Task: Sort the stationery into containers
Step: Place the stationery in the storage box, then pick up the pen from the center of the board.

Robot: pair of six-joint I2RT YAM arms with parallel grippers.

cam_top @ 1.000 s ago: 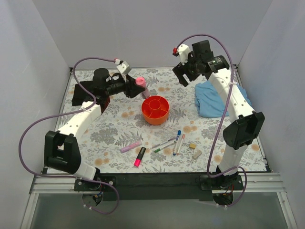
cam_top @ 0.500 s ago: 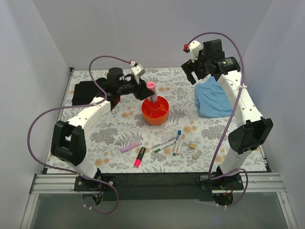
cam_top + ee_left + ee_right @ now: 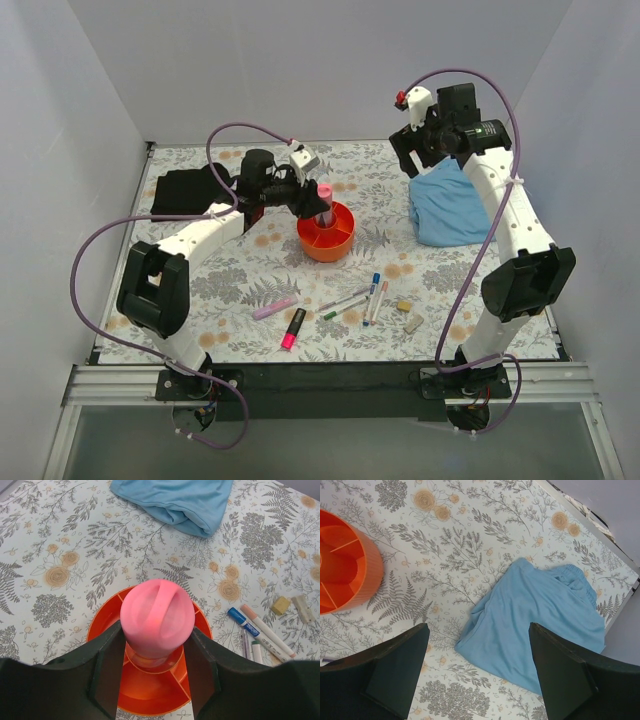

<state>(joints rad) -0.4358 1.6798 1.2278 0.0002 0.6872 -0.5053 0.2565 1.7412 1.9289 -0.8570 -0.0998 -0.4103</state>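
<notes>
My left gripper (image 3: 155, 632) is shut on the pink bottle (image 3: 157, 617), holding it upright with its base at the centre cup of the round orange tray (image 3: 100, 625). From above, the bottle (image 3: 324, 198) stands over the tray (image 3: 326, 247) with the left gripper (image 3: 319, 208) round it. A lilac marker (image 3: 274, 308), a pink highlighter (image 3: 293, 329), four thin pens (image 3: 372, 292) and two beige erasers (image 3: 408, 313) lie on the near table. My right gripper (image 3: 477, 627) hangs open and empty, high at the back right (image 3: 408, 160).
A light blue cloth (image 3: 450, 210) lies crumpled at the back right, under the right gripper (image 3: 540, 620). A black cloth (image 3: 185, 190) sits at the back left. The tray's rim (image 3: 350, 570) shows at the left edge of the right wrist view.
My left gripper carried the pink bottle rightward from the back left and lowered it over the tray's centre cup. The right arm swung a little right, toward the blue cloth.
</notes>
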